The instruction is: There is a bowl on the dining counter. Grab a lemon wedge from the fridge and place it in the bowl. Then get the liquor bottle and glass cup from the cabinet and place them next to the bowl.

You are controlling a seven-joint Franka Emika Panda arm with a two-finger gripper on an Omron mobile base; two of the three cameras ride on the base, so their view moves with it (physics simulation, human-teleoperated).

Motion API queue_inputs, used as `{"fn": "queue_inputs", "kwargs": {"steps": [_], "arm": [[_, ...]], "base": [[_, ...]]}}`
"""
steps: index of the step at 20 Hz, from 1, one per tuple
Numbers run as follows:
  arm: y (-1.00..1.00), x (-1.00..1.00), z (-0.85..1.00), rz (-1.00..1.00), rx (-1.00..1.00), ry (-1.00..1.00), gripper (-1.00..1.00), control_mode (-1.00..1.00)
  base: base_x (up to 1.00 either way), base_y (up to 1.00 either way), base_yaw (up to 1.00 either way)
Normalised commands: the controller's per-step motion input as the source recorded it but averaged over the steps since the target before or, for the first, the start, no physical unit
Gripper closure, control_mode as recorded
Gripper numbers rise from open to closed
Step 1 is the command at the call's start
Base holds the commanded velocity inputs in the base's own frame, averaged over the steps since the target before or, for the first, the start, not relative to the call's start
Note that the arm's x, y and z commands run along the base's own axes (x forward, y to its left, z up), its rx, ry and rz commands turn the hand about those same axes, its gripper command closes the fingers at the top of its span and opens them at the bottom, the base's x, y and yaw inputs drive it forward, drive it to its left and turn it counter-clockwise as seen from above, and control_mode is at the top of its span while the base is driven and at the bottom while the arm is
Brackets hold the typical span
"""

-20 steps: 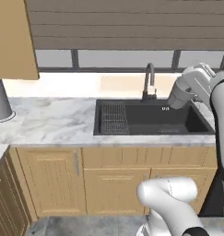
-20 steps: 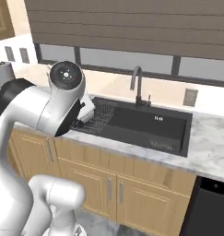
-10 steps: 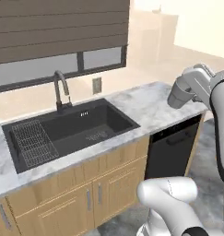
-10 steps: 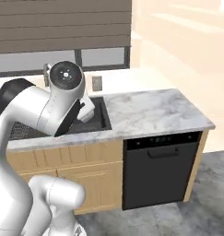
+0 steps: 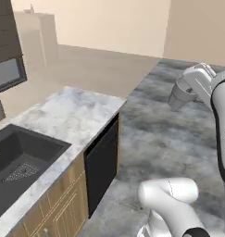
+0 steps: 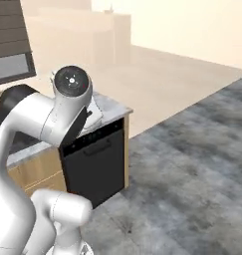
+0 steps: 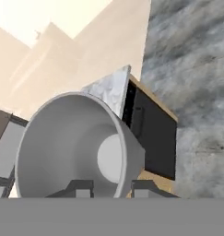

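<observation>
Cup (image 7: 76, 147) pinched in the pincer (image 7: 106, 186) — in transit; setting it by the bowl remains, bottle unknown.

Glass cup (image 7: 76, 147) hides most of tool (image 7: 112, 188); grip state unclear. Sink (image 5: 19, 159) cut by left edge. Far room hazy, tiny item atop distant block unreadable.

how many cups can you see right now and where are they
1. The cup is held in the gripper, its open mouth toward the hand camera. In the left base view it hangs at the arm's end over the grey floor. Others may be out of view.
</observation>
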Motion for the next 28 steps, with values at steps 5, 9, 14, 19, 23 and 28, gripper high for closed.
{"fn": "queue_inputs", "kwargs": {"steps": [5, 9, 14, 19, 23, 28], "arm": [[0.00, 0.00, 0.00, 0.00, 0.00, 0.00, 1.00, 1.00], [0.00, 0.00, 0.00, 0.00, 0.00, 0.00, 1.00, 1.00], [0.00, 0.00, 0.00, 0.00, 0.00, 0.00, 1.00, 1.00], [0.00, 0.00, 0.00, 0.00, 0.00, 0.00, 1.00, 1.00], [0.00, 0.00, 0.00, 0.00, 0.00, 0.00, 1.00, 1.00], [0.00, 0.00, 0.00, 0.00, 0.00, 0.00, 1.00, 1.00]], "base": [[0.00, -0.41, -0.84], [0.19, -0.20, -0.74], [0.91, 0.07, -0.45], [1.00, 0.12, -0.10], [1.00, 0.02, -0.08], [1.00, 0.00, -0.07]]}}
